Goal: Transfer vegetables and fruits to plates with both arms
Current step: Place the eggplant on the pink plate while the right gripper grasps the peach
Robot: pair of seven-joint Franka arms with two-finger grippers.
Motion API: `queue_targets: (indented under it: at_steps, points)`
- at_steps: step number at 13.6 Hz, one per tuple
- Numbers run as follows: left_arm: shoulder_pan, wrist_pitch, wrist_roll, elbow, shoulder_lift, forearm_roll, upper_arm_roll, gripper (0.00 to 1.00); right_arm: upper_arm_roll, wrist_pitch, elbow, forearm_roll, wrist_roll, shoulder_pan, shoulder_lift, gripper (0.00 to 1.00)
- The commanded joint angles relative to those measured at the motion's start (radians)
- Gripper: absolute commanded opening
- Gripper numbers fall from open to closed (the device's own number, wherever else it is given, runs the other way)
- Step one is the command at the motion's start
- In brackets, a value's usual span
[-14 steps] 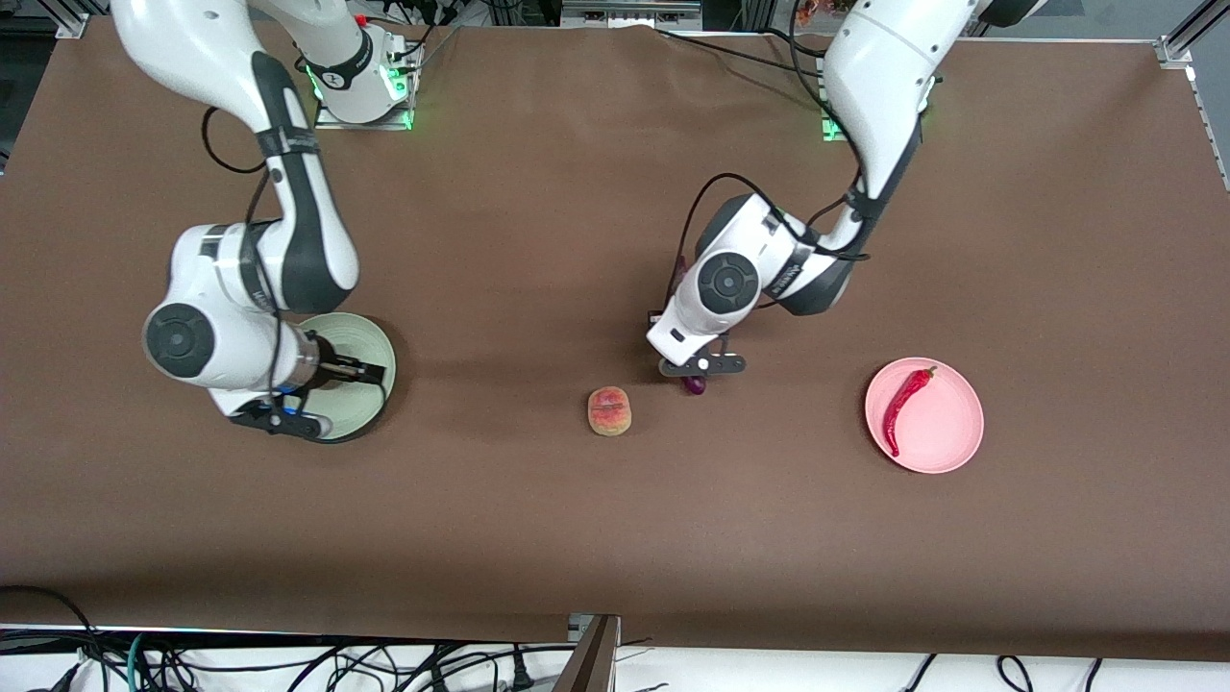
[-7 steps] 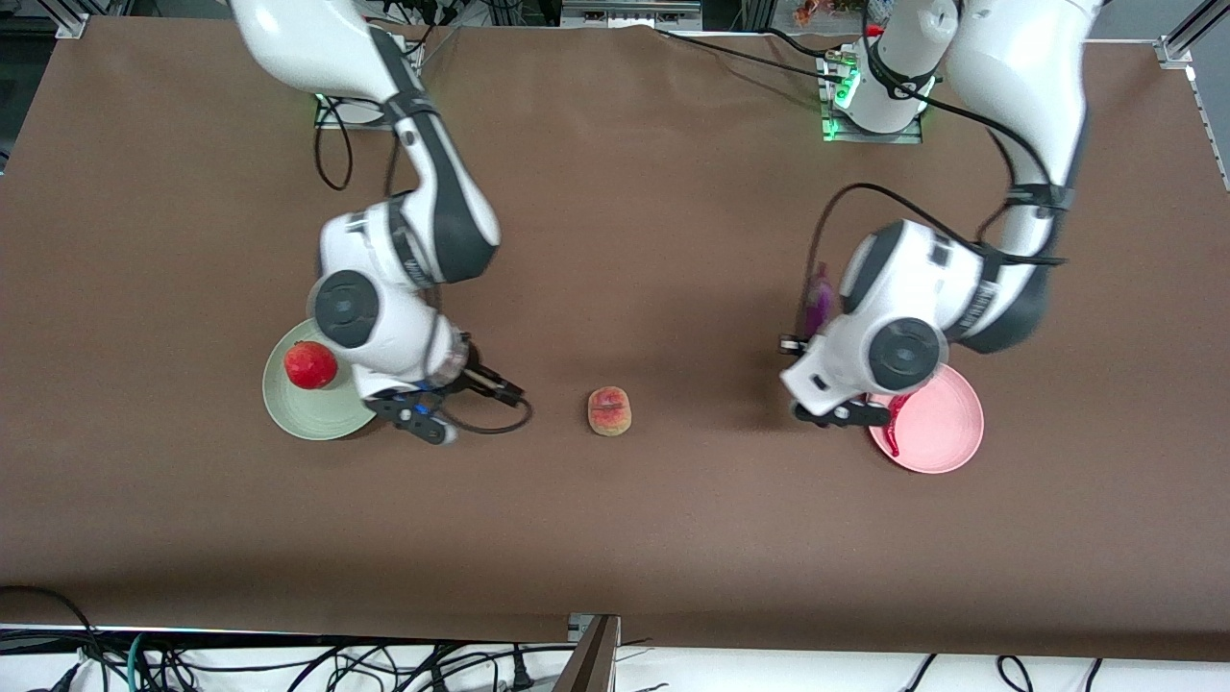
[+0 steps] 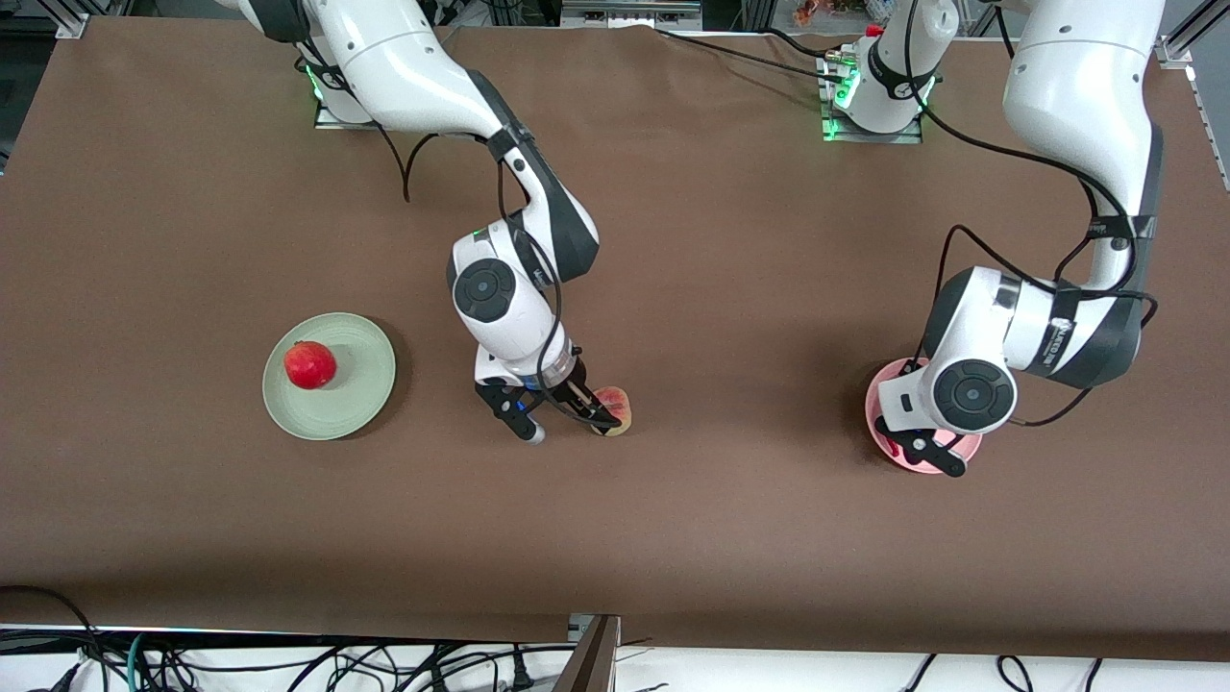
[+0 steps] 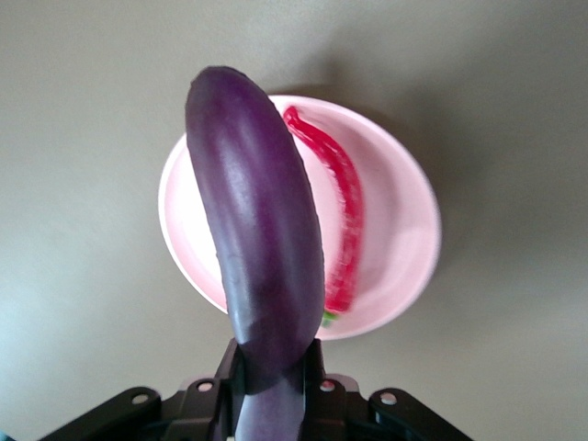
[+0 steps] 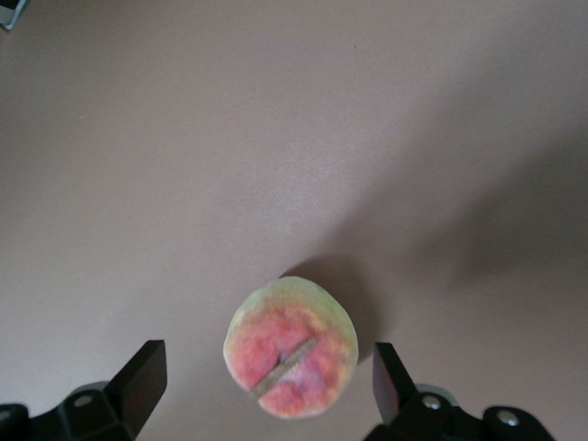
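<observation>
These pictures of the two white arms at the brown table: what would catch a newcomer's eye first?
Most striking is the long glossy purple eggplant, clamped in the left gripper over the pale pink round plate, where a thin red chili already lies. Near the table's middle, the right gripper hangs open around a pinkish-yellow creased peach. Toward the right arm's end, a round red pomegranate-like fruit sits on the pale green round plate.
</observation>
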State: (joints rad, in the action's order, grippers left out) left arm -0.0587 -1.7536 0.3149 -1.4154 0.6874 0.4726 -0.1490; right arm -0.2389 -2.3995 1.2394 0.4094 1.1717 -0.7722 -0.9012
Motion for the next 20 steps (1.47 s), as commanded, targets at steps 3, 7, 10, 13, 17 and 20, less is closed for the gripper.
queue_targets:
  at_steps: [3,7,10,13,17,20]
  points:
    - [0.069,-0.11,0.193,0.007,0.047,0.028,-0.014,0.22,0.026,-0.092,-0.04,0.014,0.086,-0.01,-0.074,0.99]
    - [0.069,-0.11,0.185,0.009,0.047,0.024,-0.015,1.0,0.041,-0.092,-0.035,0.017,0.094,-0.01,-0.084,0.99]
    - [0.071,-0.11,0.19,0.013,0.044,0.021,-0.018,1.0,0.05,-0.093,-0.034,0.016,0.118,-0.01,-0.099,0.99]
    - [0.066,-0.11,0.191,0.024,0.024,-0.035,-0.023,1.0,0.05,-0.098,-0.034,0.014,0.117,-0.01,-0.105,0.99]
    - [0.065,-0.101,0.161,0.027,-0.126,-0.224,-0.023,1.0,0.052,-0.135,-0.031,0.014,0.12,-0.016,-0.114,0.98]
    - [0.077,-0.04,0.13,0.027,-0.251,-0.317,-0.018,1.0,0.052,-0.135,-0.029,0.006,0.103,-0.021,-0.117,0.78]
